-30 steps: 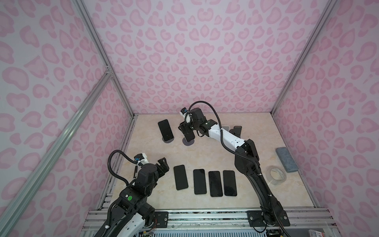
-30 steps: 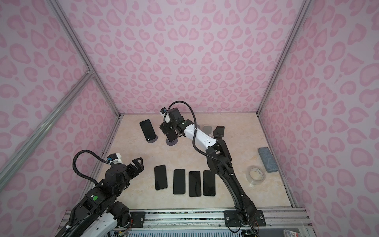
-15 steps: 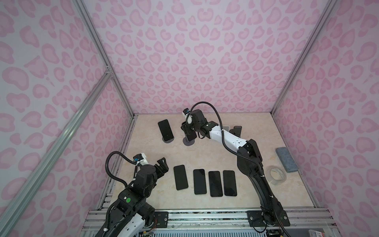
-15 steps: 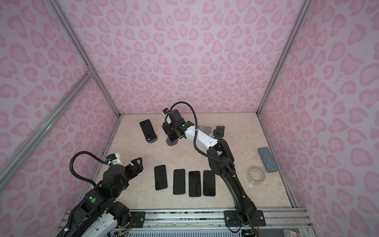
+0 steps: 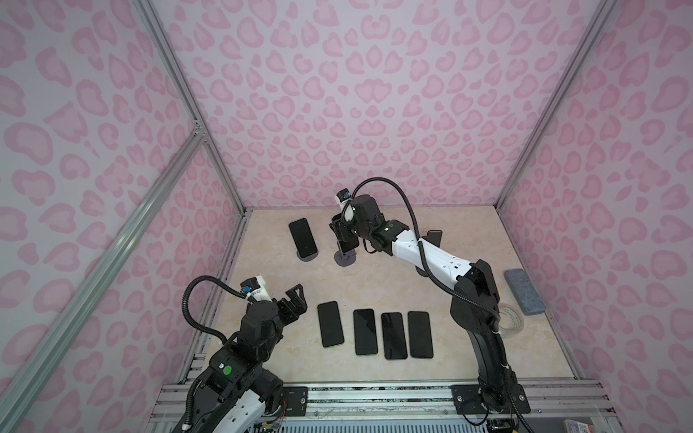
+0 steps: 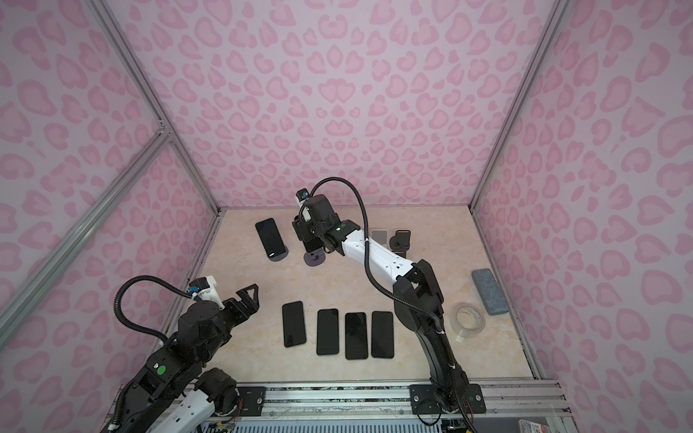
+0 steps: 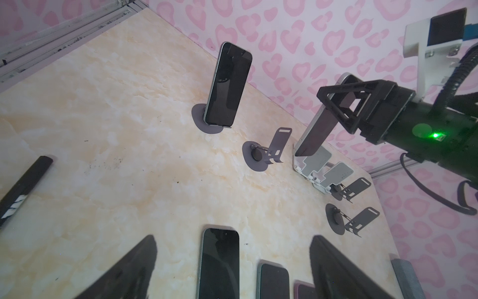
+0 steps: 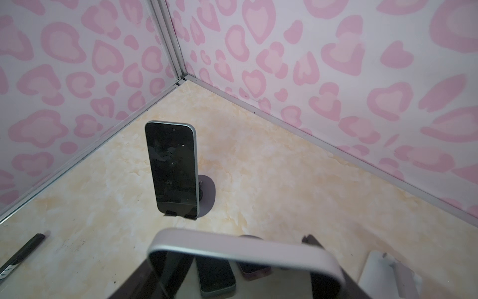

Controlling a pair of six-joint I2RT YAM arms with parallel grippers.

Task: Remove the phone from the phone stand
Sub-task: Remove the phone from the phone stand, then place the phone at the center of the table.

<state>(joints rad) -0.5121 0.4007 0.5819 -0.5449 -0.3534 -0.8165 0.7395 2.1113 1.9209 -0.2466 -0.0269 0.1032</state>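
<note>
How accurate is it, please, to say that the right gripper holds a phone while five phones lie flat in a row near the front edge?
Nearly: the row holds four phones, not five, as both top views show. The right gripper does hold a phone.

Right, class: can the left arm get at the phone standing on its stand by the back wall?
Probably yes. The left gripper is open and empty, bare table lies between it and the standing phone, and the right gripper, shut on a second phone, is off to one side. The reach looks long.
</note>
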